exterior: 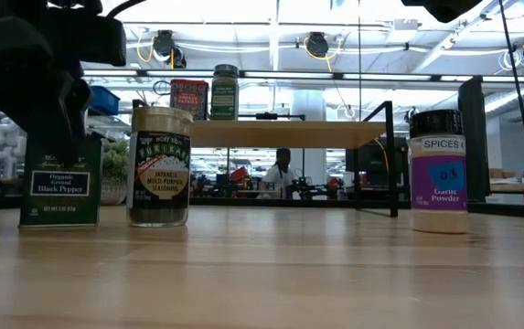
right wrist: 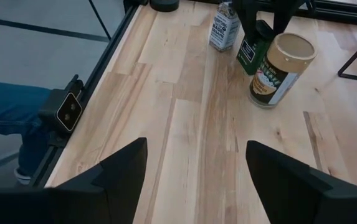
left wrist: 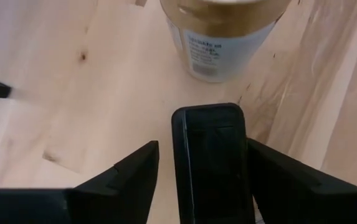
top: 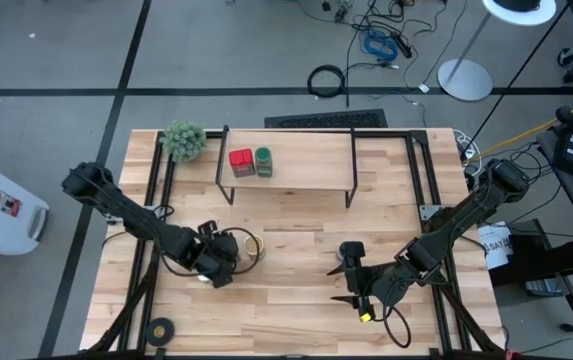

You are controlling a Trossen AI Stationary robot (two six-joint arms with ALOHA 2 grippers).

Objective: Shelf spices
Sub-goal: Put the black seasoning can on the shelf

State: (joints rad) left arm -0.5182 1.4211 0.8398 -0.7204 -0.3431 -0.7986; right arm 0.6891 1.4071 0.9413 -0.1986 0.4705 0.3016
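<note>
A dark square black-pepper tin (exterior: 60, 183) stands upright on the table at the near left. My left gripper (left wrist: 203, 148) points down over it, open, with one finger on either side of the tin's top (left wrist: 209, 155). A tan-lidded seasoning jar (top: 249, 245) stands just beyond the tin. A garlic powder jar (exterior: 438, 174) with a black lid stands to the right. My right gripper (right wrist: 197, 180) hovers open and empty near it. The shelf (top: 286, 172) carries a red tin (top: 240, 162) and a green-lidded jar (top: 263, 161). My left gripper comes at the pepper tin from above, slanting down, and straddles its top. A strip of table shows between one finger (left wrist: 128, 180) and the tin. The other finger (left wrist: 284, 180) stands right against the tin's side (left wrist: 243, 162); whether it touches I cannot tell.
A white-labelled jar (right wrist: 225, 28) stands to the left of the pepper tin. A fuzzy green plant ball (top: 183, 140) sits at the far left corner and a black tape roll (top: 159, 328) near the front left edge. Bare wood lies between the two arms.
</note>
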